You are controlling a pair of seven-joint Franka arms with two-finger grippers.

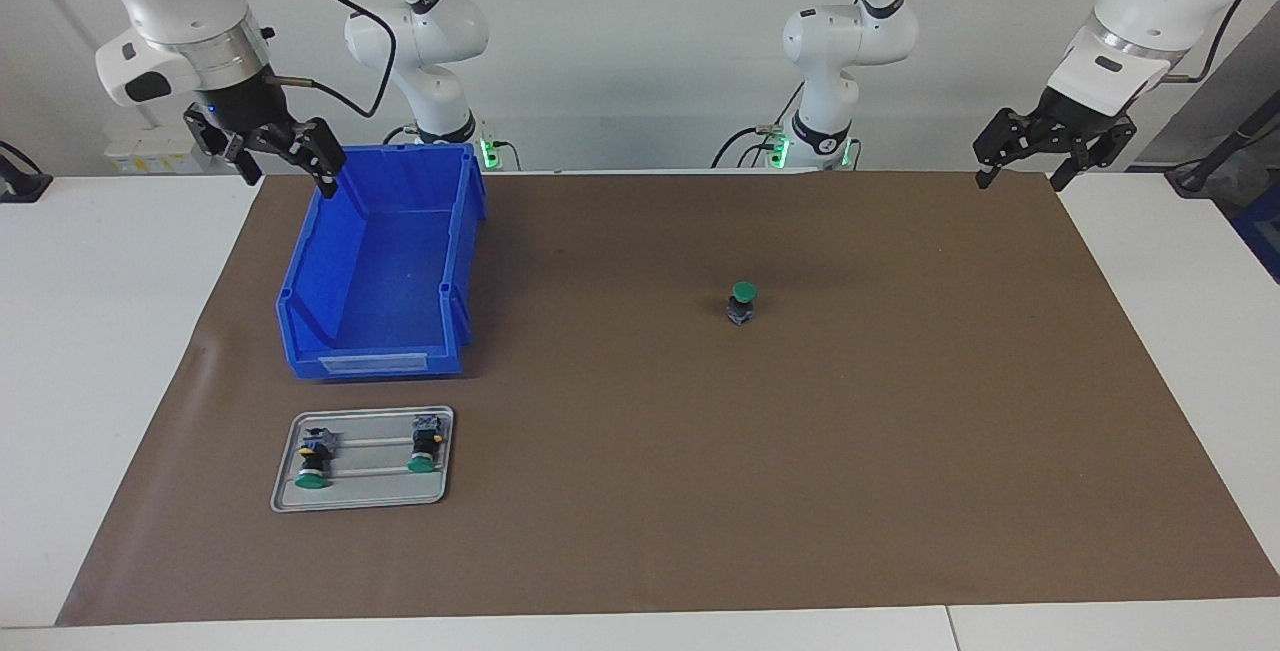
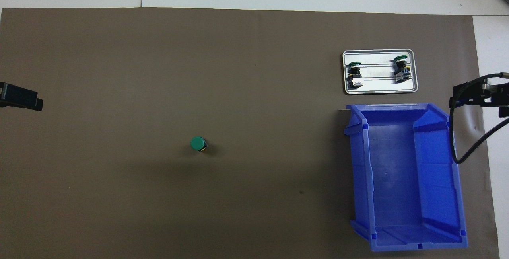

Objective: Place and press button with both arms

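One green-capped button point(image 1: 742, 303) stands upright on the brown mat, cap up, near the table's middle; it also shows in the overhead view point(image 2: 197, 144). Two like buttons point(image 1: 314, 461) point(image 1: 424, 446) lie on their sides on a small metal tray point(image 1: 360, 503). My right gripper point(image 1: 285, 169) is open and empty, up in the air by the blue bin's rim at the right arm's end. My left gripper point(image 1: 1022, 176) is open and empty, up over the mat's edge at the left arm's end. Both are well apart from the upright button.
A large empty blue bin point(image 1: 310, 271) point(image 2: 360, 171) stands on the mat toward the right arm's end. The tray point(image 2: 377, 88), with its two buttons point(image 2: 354, 74) point(image 2: 401, 68), lies just farther from the robots than the bin. White table borders the mat.
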